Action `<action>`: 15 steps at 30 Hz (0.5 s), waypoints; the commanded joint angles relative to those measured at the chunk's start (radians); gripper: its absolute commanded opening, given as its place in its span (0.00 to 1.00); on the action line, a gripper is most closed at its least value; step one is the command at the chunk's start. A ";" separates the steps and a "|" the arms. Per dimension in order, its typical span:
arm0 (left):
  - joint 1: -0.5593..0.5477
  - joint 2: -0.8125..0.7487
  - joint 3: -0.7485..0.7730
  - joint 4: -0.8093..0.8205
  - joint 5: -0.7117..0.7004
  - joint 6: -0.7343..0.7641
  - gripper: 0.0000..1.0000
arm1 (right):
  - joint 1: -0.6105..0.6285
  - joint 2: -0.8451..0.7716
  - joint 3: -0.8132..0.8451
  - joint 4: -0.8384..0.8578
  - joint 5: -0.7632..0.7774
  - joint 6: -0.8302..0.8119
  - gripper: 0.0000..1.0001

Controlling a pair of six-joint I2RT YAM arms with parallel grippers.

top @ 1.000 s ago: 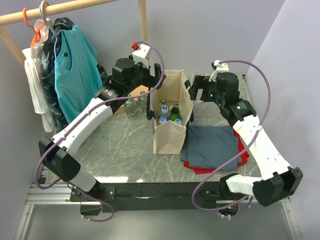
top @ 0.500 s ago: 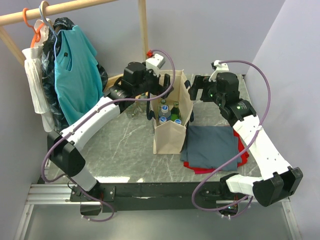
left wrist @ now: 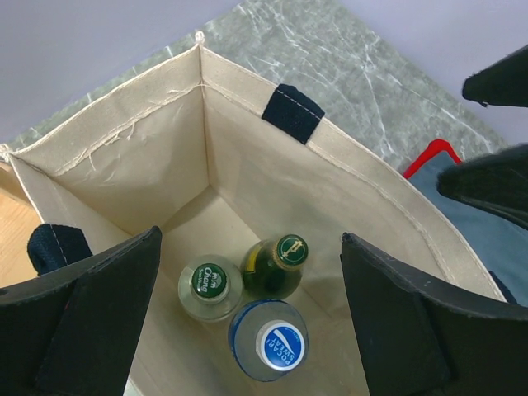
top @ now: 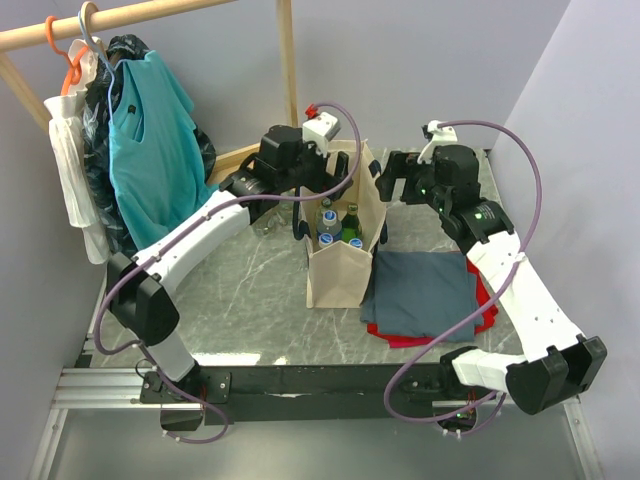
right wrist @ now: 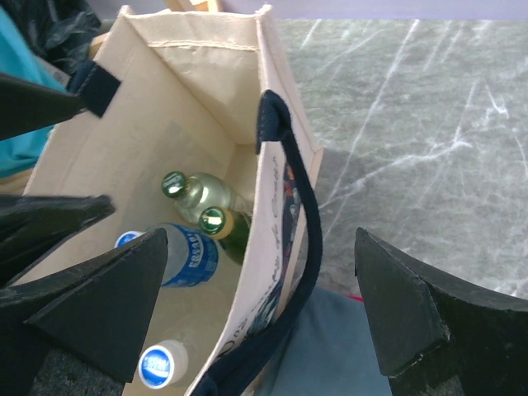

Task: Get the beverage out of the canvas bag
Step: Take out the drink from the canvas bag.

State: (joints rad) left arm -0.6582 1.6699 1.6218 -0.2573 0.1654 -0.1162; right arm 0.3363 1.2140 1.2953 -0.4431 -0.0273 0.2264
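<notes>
Hovering above the open mouth of the canvas bag [top: 338,272], the left gripper [left wrist: 250,239] holds its jaws wide over the beverage bottles [left wrist: 276,266] clustered inside, well below its rim, while the right gripper [right wrist: 260,235], jaws also apart, hangs near its right rim and navy handle [right wrist: 311,223]

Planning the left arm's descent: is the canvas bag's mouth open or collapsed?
Open. The canvas bag stands upright with its walls spread, and bottle caps show inside from above.
</notes>
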 commanded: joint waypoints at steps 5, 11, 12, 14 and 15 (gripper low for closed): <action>-0.006 0.025 0.039 0.024 -0.026 -0.014 0.94 | 0.023 -0.031 0.067 -0.063 -0.229 -0.025 1.00; -0.006 0.042 0.064 0.018 -0.038 -0.013 0.94 | 0.125 -0.039 0.053 -0.154 -0.215 -0.009 1.00; -0.006 0.044 0.073 0.012 -0.038 -0.010 0.94 | 0.130 -0.047 0.041 -0.160 -0.235 0.002 1.00; -0.006 0.047 0.079 0.015 -0.049 -0.010 0.94 | 0.153 -0.060 0.019 -0.201 -0.241 0.011 1.00; -0.004 0.047 0.079 0.015 -0.050 -0.010 0.94 | 0.162 -0.062 0.015 -0.219 -0.217 0.014 1.00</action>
State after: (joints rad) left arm -0.6590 1.7180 1.6459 -0.2600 0.1341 -0.1211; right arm 0.4690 1.1961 1.3212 -0.5766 -0.2390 0.2203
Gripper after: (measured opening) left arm 0.941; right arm 0.998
